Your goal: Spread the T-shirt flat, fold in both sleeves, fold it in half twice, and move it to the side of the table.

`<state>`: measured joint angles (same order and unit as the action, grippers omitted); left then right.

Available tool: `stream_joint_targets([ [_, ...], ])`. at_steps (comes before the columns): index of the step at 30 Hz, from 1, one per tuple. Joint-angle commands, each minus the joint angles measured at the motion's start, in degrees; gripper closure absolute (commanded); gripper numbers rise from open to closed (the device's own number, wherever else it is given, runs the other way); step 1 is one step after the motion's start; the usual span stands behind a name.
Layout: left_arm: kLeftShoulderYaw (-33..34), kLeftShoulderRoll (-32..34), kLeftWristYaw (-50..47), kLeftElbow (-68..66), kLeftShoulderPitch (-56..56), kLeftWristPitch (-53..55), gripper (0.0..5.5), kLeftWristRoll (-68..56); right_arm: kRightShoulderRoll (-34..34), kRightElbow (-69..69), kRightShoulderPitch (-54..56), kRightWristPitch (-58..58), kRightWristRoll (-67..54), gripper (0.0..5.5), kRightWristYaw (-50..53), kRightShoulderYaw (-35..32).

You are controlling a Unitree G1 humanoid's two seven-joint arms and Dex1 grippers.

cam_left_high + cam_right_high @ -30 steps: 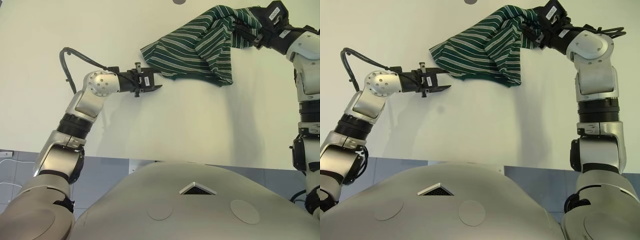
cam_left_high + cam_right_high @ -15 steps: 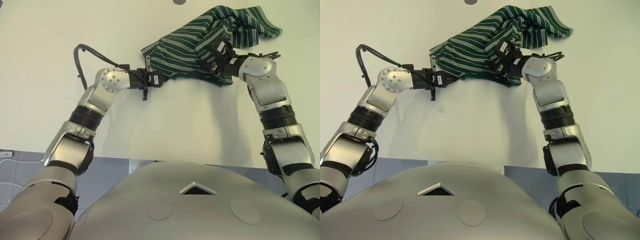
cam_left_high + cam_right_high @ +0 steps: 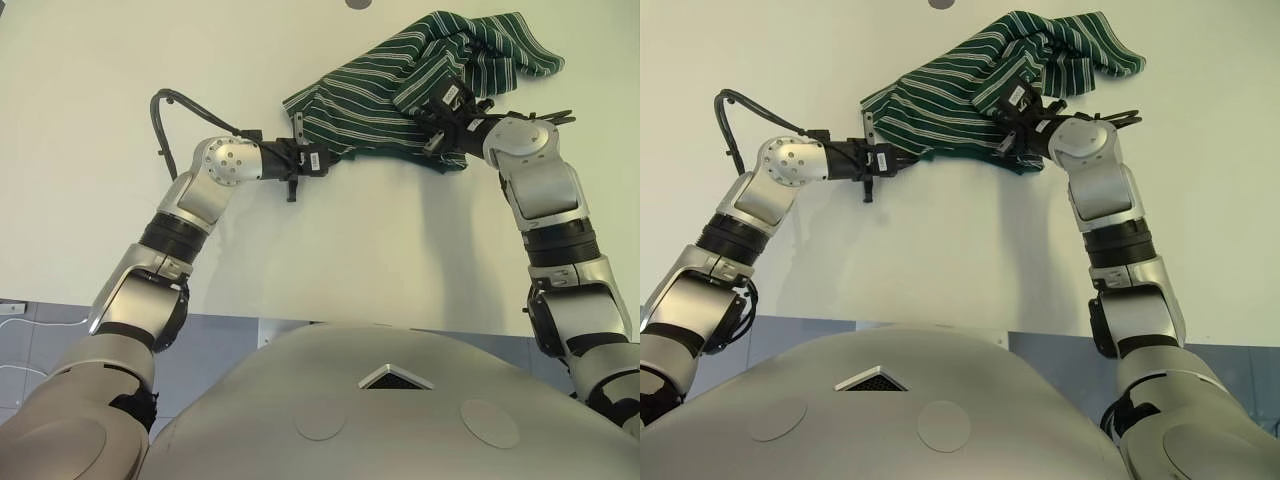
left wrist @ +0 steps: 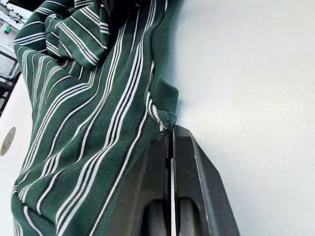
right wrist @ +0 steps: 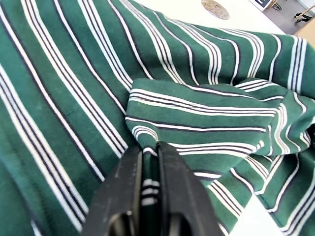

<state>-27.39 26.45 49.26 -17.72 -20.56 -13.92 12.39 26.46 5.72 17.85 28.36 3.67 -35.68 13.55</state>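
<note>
Now, spreading stage, by the look of it. Find the shirt (image 3: 380, 100) heaped on the counter (image 3: 350, 250), bunched between the two sets of jaws, neither sleeve laid out. Note the left jaws pressed fully shut, pinching a ribbed hem edge right at the tips; note the right jaws likewise clamped tight, biting a raised striped fold. Keep both pinches firm. Draw the jaws apart, low over the counter, letting the cloth slide out flat rather than lifting it. Watch the left grip: shallow, only a sliver of hem beyond the tips, likely to slip under a sharp tug. Pull evenly, stop once taut, then release and smooth.
</note>
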Motion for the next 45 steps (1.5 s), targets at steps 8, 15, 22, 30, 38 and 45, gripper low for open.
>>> stream_joint_targets([
  [8,0.9,2.3,1.9,5.1,5.2,4.9,5.5,-1.2,-6.7,-2.4,-5.7,2.0,-20.3,5.47,18.9,-39.8],
  [15,1.1,3.0,3.0,8.1,5.3,6.9,5.5,-1.5,-4.2,0.1,-10.8,6.2,-15.7,4.14,24.9,-37.3],
  [22,1.3,4.2,3.2,9.7,6.2,7.4,5.5,-1.7,20.7,-19.6,-25.4,-14.3,-11.4,3.14,-14.3,-17.3],
  [30,1.1,3.2,3.1,8.8,4.6,7.0,5.5,-2.1,22.1,-12.0,-22.9,-26.2,2.3,3.14,-16.5,-3.7],
  [38,1.8,3.7,4.0,8.4,4.1,6.9,5.5,-2.6,20.4,-7.3,-19.6,-27.4,4.1,4.36,-14.9,-0.3],
  [45,4.0,1.9,4.3,9.2,3.8,7.7,5.5,-6.4,18.5,-13.0,-19.1,-20.9,-7.6,5.47,-19.3,-3.4],
])
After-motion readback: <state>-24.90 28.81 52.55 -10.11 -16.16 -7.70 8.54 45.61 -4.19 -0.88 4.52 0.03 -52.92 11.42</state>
